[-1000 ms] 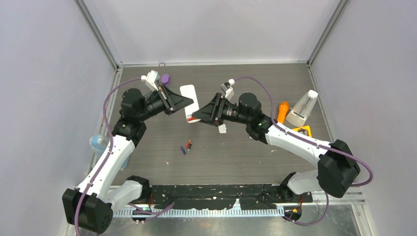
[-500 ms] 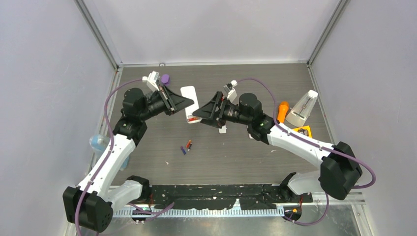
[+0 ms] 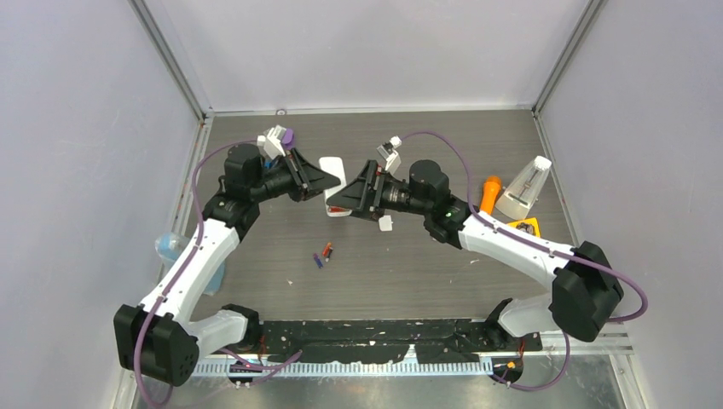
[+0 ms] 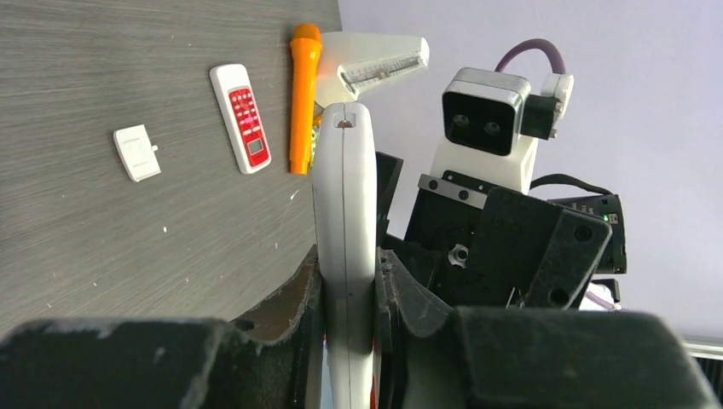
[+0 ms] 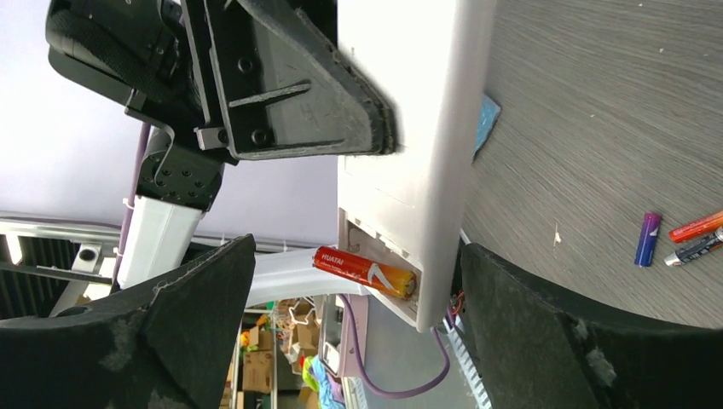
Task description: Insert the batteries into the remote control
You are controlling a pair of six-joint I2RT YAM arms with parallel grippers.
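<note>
The bench [image 3: 409, 273] carries both arms. The left arm reaches toward one o'clock, its end effector [image 4: 345, 274] clamped on the remote [image 5: 409, 128] near centre. The right arm stretches toward ten o'clock, its end effector [image 5: 356, 256] spread wide around the remote's open bay. One orange battery [image 5: 365, 271] pokes out of that bay, not fully seated. The other batteries [image 3: 322, 254] lie loose at six o'clock of the remote. Loading looks barely begun.
</note>
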